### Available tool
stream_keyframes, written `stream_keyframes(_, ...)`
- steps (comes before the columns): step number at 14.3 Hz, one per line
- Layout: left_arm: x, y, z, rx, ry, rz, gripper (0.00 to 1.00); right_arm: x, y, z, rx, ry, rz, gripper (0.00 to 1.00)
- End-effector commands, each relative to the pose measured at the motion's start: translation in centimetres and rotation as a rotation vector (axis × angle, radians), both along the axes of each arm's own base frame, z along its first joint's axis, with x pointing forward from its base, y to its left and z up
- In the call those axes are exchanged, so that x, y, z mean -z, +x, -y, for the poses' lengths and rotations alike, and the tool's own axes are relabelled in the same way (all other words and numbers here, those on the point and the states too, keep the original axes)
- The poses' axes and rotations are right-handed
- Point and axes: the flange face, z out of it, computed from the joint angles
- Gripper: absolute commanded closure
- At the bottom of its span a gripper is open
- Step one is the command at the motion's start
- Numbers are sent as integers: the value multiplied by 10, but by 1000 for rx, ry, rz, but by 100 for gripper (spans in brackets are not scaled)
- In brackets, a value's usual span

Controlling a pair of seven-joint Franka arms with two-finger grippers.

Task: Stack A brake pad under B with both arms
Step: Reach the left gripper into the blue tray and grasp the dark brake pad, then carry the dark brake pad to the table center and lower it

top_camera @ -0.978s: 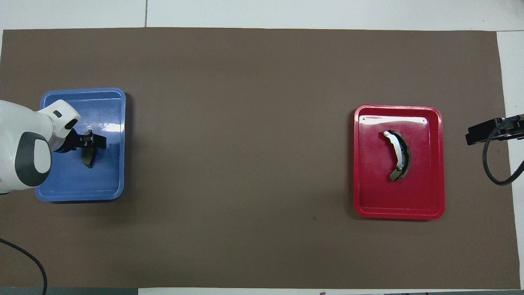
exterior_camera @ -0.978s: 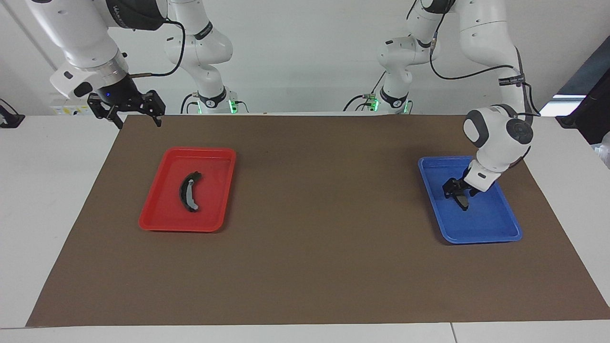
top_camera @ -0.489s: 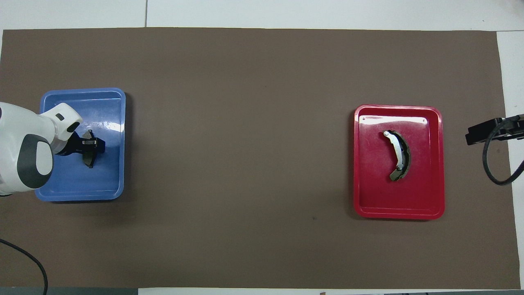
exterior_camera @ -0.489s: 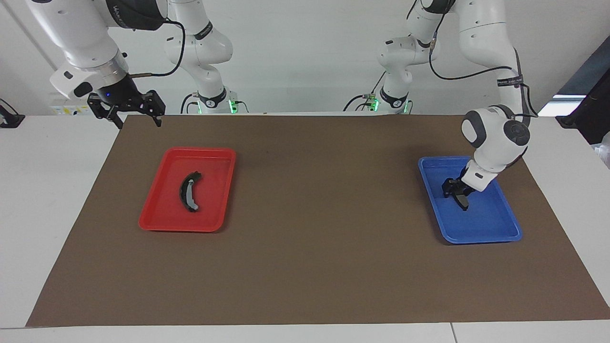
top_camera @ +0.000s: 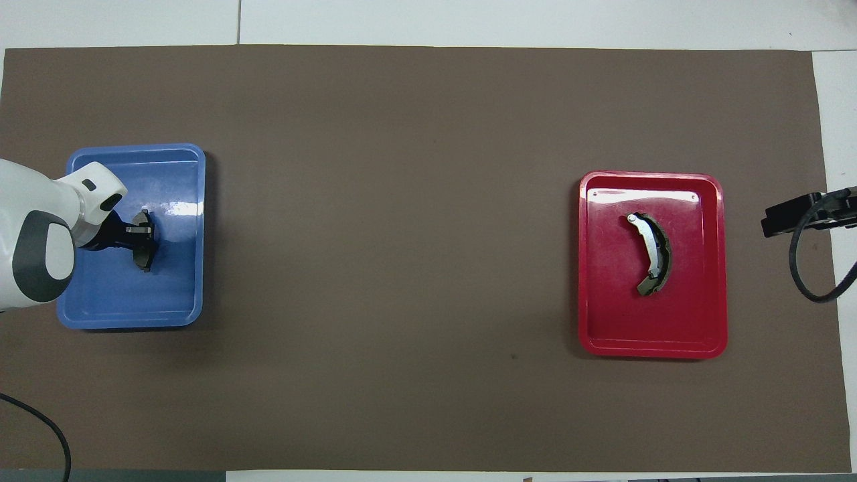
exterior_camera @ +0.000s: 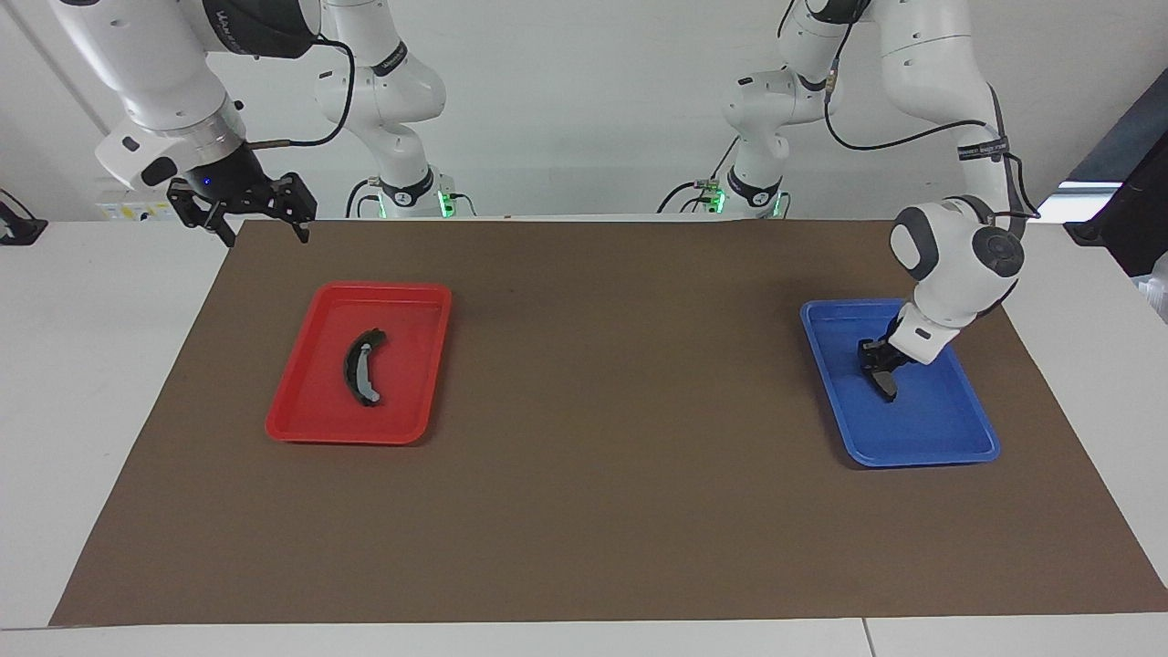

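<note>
- Brake pad A [exterior_camera: 885, 387] [top_camera: 143, 246], short, stubby and dark, sits inside the blue tray [exterior_camera: 949, 433] [top_camera: 127, 308] at the left arm's end of the table.
- Left gripper [exterior_camera: 878, 362] [top_camera: 140, 234] is down in that blue tray with its fingers drawn in on either side of the pad; from where I stand it looks clamped onto it.
- I can't tell whether the pad is resting on the tray floor or raised just off it.
- Brake pad B [exterior_camera: 362, 367] [top_camera: 652, 253], the long crescent with the pale grey strip, lies flat in the red tray [exterior_camera: 315, 424] [top_camera: 696, 335] toward the right arm's end of the table.
- Both trays rest on the brown mat [exterior_camera: 602, 474] [top_camera: 402, 234], well apart from each other, the wide stretch of mat between them bare.
- Right gripper [exterior_camera: 245, 208] [top_camera: 797, 215] waits in the air near the mat's right edge, fingers spread apart and holding nothing.
- It is well clear of the red tray, touching neither tray nor crescent pad.
</note>
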Motion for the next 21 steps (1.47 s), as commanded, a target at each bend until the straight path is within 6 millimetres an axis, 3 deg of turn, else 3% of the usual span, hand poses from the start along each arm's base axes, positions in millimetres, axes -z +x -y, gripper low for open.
stream_keyframes(1, -31, 12, 8, 45, 36, -19, 99, 1, -2, -1, 13, 9, 2, 0)
stream_keyframes(3, -54, 20, 29, 60, 41, -18, 99, 1, -3, -1, 13, 7, 4, 0)
stream_keyframes(5, -67, 24, 64, 45, 55, -16, 99, 1, -2, -1, 13, 7, 2, 0)
stream_keyframes(8, -68, 18, 140, 14, 70, 5, 99, 1, -2, -1, 13, 7, 2, 0)
stream_keyframes(9, -68, 10, 176, 25, 72, 14, 99, 1, -2, -1, 13, 7, 2, 0)
stream_keyframes(11, -64, -8, 242, 40, 68, 45, 99, 1, -2, -1, 13, 7, 2, 0)
stream_keyframes(14, -58, -29, 308, 90, 52, 82, 99, 1, -2, -1, 13, 7, 2, 0)
stream_keyframes(17, -41, -48, 359, 111, 30, 115, 99, 1, -2, -1, 13, 9, 2, 0)
stream_keyframes(21, -9, -65, 406, 84, 16, 128, 99, 1, -2, -1, 13, 7, 2, 0)
